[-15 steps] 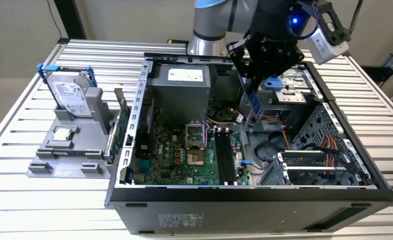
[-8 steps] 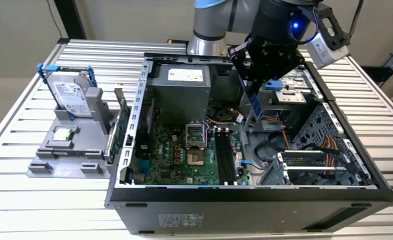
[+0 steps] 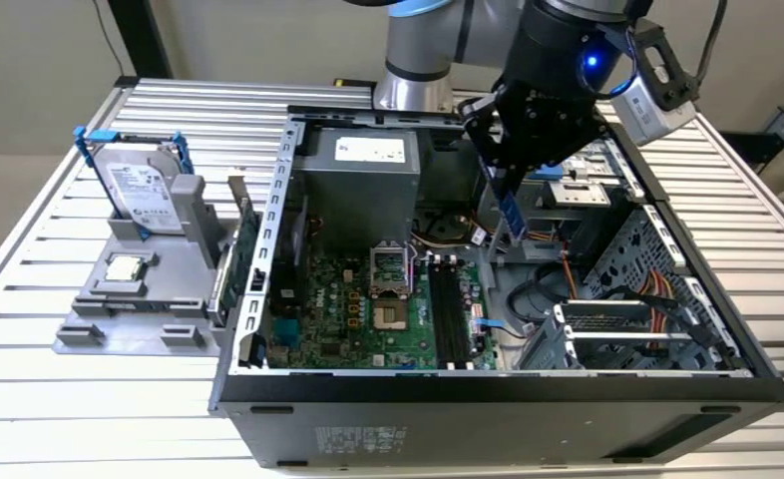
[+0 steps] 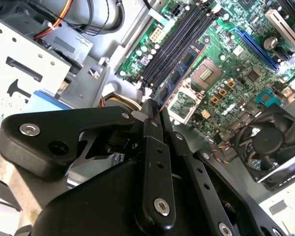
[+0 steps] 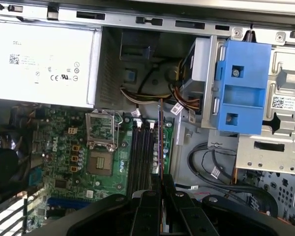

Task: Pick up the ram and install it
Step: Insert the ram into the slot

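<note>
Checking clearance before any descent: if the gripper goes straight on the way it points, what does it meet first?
Probably the black memory slots on the motherboard; the ram held in the gripper would touch them first. Which slot is unclear.

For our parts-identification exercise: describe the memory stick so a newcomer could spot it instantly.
Start at the open black computer case on the slatted metal table. Above its green motherboard hangs the black end effector, clamped on the thin, flat, bluish memory stick. Unlike the long black slots below, it stands on end in mid-air.
</note>
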{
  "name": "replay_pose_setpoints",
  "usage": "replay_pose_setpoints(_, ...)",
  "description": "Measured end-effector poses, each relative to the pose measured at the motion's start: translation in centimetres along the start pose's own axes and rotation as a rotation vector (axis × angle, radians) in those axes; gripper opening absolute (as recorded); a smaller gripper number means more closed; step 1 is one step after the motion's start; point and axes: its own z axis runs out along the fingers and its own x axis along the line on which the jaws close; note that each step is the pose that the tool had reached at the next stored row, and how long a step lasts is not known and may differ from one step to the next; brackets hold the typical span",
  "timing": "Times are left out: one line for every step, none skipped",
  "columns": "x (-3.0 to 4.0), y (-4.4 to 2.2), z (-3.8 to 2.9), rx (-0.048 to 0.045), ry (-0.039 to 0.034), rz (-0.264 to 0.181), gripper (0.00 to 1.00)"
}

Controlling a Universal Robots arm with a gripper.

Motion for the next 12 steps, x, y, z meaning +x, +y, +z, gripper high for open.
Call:
replay_pose_setpoints(-0.03,-0.01,0.06,0.0,0.0,0.0,0.0)
replay_pose_setpoints(-0.06,-0.02,0.12,0.0,0.0,0.0,0.0)
replay_pose_setpoints(-0.09,-0.03,0.17,0.0001,0.0,0.0,0.0)
replay_pose_setpoints(-0.11,-0.06,0.22,0.0001,0.0,0.0,0.0)
replay_pose_setpoints(-0.13,-0.07,0.27,0.0001,0.0,0.0,0.0)
replay_pose_setpoints(-0.14,-0.08,0.32,0.0001,0.0,0.0,0.0)
replay_pose_setpoints(-0.16,-0.09,0.37,0.0002,0.0,0.0,0.0)
replay_pose_setpoints(-0.19,-0.11,0.41,0.0001,0.0,0.0,0.0)
replay_pose_setpoints(-0.21,-0.11,0.44,0.0002,0.0001,0.0,0.0)
replay_pose_setpoints(-0.22,-0.11,0.48,0.0002,0.0,0.0,0.0)
replay_pose_setpoints(-0.23,-0.11,0.52,0.0001,0.0001,0.0,0.0)
replay_pose_setpoints(-0.25,-0.12,0.56,0.0001,0.0003,0.0,0.0)
